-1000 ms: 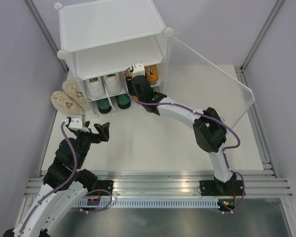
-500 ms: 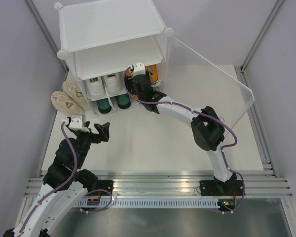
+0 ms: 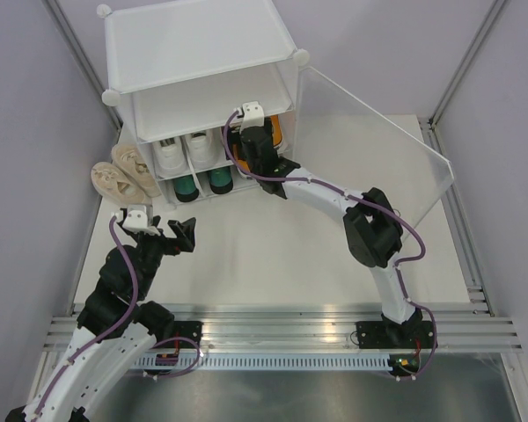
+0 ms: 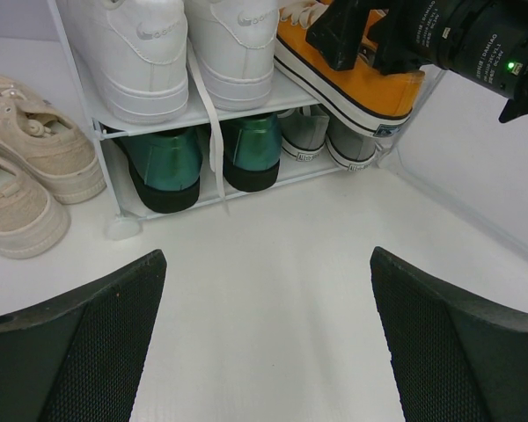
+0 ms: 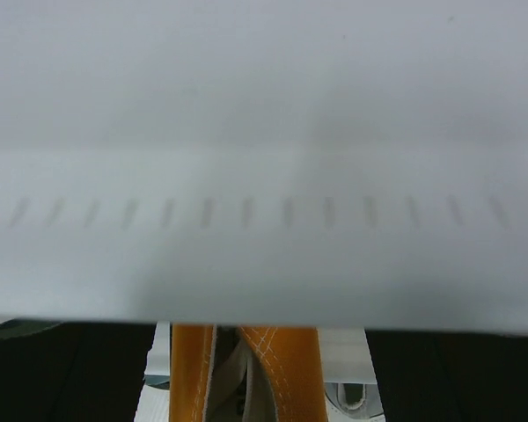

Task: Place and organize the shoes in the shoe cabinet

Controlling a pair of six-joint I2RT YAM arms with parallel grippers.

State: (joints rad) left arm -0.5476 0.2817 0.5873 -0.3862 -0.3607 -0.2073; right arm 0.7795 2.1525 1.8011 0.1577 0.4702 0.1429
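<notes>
The white shoe cabinet stands at the back left. On its middle tier sit white shoes and orange shoes. Green shoes and grey shoes are on the bottom tier. Two beige shoes lie on the table left of the cabinet. My right gripper reaches into the middle tier and is open. An orange shoe stands between its dark fingers with a gap on each side. My left gripper hovers open over bare table in front of the cabinet.
The clear door panel stands swung open to the right of the cabinet. A blurred white shelf edge fills most of the right wrist view. Grey walls close in on both sides.
The right gripper's jaws have spread apart and let go of the orange shoe, and the wrist has shifted slightly further back. The left arm has not moved.
</notes>
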